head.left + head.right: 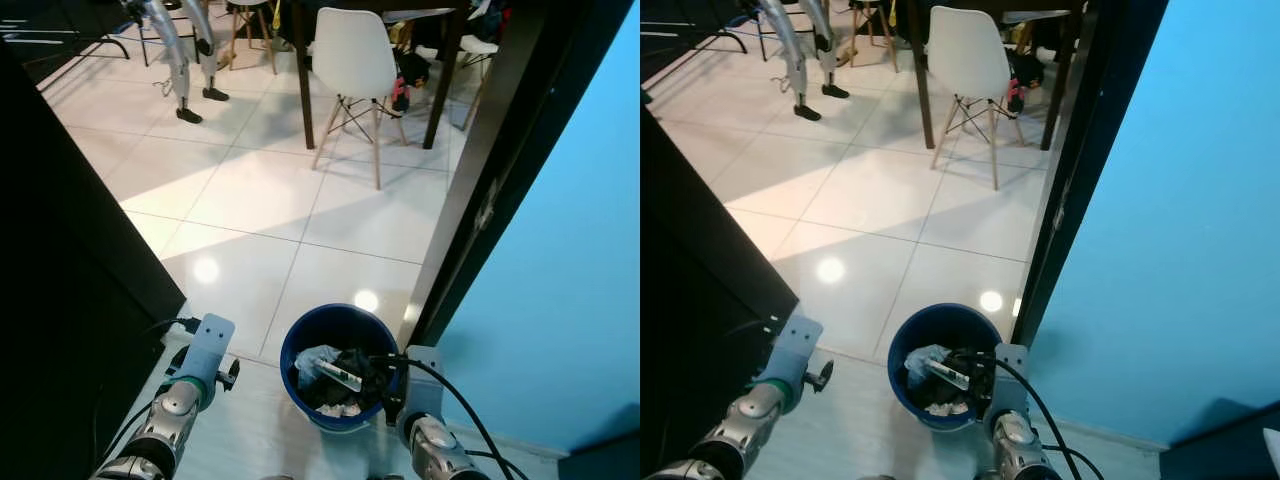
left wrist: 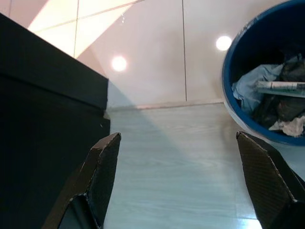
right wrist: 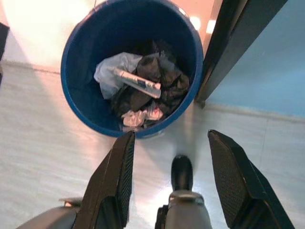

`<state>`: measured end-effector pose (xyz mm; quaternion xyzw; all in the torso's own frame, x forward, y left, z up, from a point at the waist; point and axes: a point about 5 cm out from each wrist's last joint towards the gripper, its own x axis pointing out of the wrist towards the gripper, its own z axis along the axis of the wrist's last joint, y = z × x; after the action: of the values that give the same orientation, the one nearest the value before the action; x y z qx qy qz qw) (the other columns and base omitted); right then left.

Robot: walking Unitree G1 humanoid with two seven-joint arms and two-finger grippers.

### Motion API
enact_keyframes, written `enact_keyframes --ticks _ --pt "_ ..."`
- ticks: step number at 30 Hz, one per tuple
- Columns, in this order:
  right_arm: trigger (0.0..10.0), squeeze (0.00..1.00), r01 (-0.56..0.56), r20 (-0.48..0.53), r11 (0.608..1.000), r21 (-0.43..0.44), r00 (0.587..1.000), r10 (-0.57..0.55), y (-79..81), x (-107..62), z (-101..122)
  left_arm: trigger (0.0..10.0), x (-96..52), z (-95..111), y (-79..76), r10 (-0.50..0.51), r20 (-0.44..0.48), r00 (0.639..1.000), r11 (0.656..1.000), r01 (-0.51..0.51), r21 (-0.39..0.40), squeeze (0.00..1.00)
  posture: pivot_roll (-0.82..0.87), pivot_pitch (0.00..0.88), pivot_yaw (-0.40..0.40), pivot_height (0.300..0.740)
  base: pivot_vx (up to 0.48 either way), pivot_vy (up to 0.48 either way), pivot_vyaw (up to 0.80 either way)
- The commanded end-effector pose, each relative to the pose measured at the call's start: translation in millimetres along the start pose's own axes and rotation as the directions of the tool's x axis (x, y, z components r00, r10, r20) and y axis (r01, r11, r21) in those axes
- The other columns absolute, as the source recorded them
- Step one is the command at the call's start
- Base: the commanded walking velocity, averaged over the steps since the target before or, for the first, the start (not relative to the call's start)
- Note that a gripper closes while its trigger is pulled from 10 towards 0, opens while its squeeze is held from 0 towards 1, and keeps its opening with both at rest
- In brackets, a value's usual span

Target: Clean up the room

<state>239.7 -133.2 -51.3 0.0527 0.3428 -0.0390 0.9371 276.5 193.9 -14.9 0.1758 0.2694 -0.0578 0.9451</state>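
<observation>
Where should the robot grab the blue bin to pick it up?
Probably the bin's rim, from above: it stands upright and open, so one finger could slip inside the wall and one outside. The near side looks best, since the right gripper hangs open just over that edge. The trash sits below the rim.

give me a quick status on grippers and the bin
Left gripper open, empty, over floor. Right gripper open, empty, by blue bin. Bin holds trash. Nothing blocking.

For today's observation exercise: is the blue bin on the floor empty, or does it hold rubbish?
It holds rubbish. The blue bin stands upright with crumpled paper, dark bags and a pale bag inside.
</observation>
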Motion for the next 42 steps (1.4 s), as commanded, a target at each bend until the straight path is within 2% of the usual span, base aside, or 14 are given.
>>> enact_keyframes --ticks 1,6,7,8,9,11,12,15,18,25,30,35,40,42 --pt "10.0 0.00 -0.005 0.031 0.999 -0.040 1.000 0.006 -1.8 1.0 6.0 10.0 0.9 2.1 1.0 -0.013 -0.006 1.000 0.999 0.013 0.040 0.00 0.20 0.037 0.141 0.740 0.000 0.000 0.00" --pt "10.0 0.00 -0.004 0.061 0.997 -0.083 0.998 0.009 -8.2 2.1 12.7 10.0 3.8 12.5 -5.3 -0.043 0.027 0.999 0.998 0.042 0.055 0.00 0.19 0.034 0.136 0.740 0.000 0.000 0.00" --pt "10.0 0.00 0.008 0.062 0.998 -0.066 0.998 -0.004 -12.5 2.0 12.5 10.0 4.8 13.0 -11.0 -0.022 0.023 1.000 1.000 0.022 -0.014 0.00 0.13 0.033 0.112 0.740 0.000 0.000 0.00" --pt "10.0 0.00 0.013 0.055 0.998 -0.063 0.998 -0.010 -15.2 1.5 10.2 10.0 3.8 6.9 -18.8 -0.003 -0.007 1.000 0.998 0.002 -0.065 0.00 0.12 0.034 0.134 0.740 0.000 0.000 0.00" --pt "10.0 0.00 0.015 0.053 0.998 -0.060 0.999 -0.012 -17.1 0.8 8.1 10.0 2.0 -0.4 -27.7 -0.009 -0.042 0.999 0.996 0.005 -0.086 0.00 0.11 0.037 0.129 0.740 0.000 0.000 0.00" --pt "10.0 0.00 0.015 0.053 0.998 -0.060 0.999 -0.012 -17.1 0.8 8.1 10.0 2.0 -0.4 -27.7 -0.009 -0.042 0.999 0.996 0.005 -0.086 0.00 0.11 0.037 0.129 0.740 0.000 0.000 0.00" --pt "10.0 0.00 0.016 0.049 0.999 -0.051 0.999 -0.013 -18.3 0.1 5.8 10.0 0.7 -3.7 -34.8 -0.023 -0.053 0.998 0.996 0.019 -0.086 0.00 0.10 0.028 0.128 0.740 0.000 0.000 0.00" --pt "10.0 0.00 0.017 0.047 0.998 -0.066 0.999 -0.013 -22.0 -1.0 3.0 10.0 2.4 9.5 -39.0 -0.051 0.036 0.998 0.996 0.054 -0.077 0.00 0.10 0.024 0.127 0.740 0.000 0.000 0.00" --pt "10.0 0.00 0.041 0.035 0.997 -0.067 0.999 -0.039 -29.1 -1.3 1.6 10.0 2.2 6.3 -44.9 -0.076 0.002 0.997 0.993 0.075 -0.087 0.00 0.07 0.015 0.124 0.740 0.000 0.000 0.00" --pt "10.0 0.00 0.049 0.035 0.996 -0.079 0.998 -0.046 -31.4 -1.4 1.7 10.0 2.2 5.1 -46.9 -0.078 -0.014 0.997 0.994 0.077 -0.083 0.00 0.06 0.010 0.113 0.740 0.000 0.000 0.00" --pt "10.0 0.00 0.038 0.038 0.994 -0.100 0.999 -0.034 -34.7 0.3 7.4 10.0 6.2 18.0 -41.9 -0.035 0.026 0.999 0.993 0.037 -0.113 0.00 0.06 0.000 0.106 0.740 0.000 0.000 0.00" --pt "10.0 0.00 0.048 0.041 0.995 -0.087 0.998 -0.045 -35.6 0.7 9.0 10.0 5.3 14.3 -44.4 -0.041 0.008 0.999 0.993 0.042 -0.109 0.00 0.05 0.000 0.117 0.740 0.000 0.000 0.00" --pt "10.0 0.00 0.020 0.023 0.990 -0.138 1.000 -0.017 -31.5 -0.3 3.5 10.0 5.5 13.3 -41.4 -0.039 0.001 0.999 0.993 0.039 -0.115 0.00 0.05 0.015 0.124 0.740 0.000 0.000 0.00" --pt "10.0 0.00 0.044 0.027 0.993 -0.109 0.999 -0.041 -35.3 -1.1 2.6 10.0 5.3 12.2 -40.9 -0.039 -0.005 0.999 0.992 0.038 -0.120 0.00 0.05 0.013 0.124 0.740 0.000 0.000 0.00"
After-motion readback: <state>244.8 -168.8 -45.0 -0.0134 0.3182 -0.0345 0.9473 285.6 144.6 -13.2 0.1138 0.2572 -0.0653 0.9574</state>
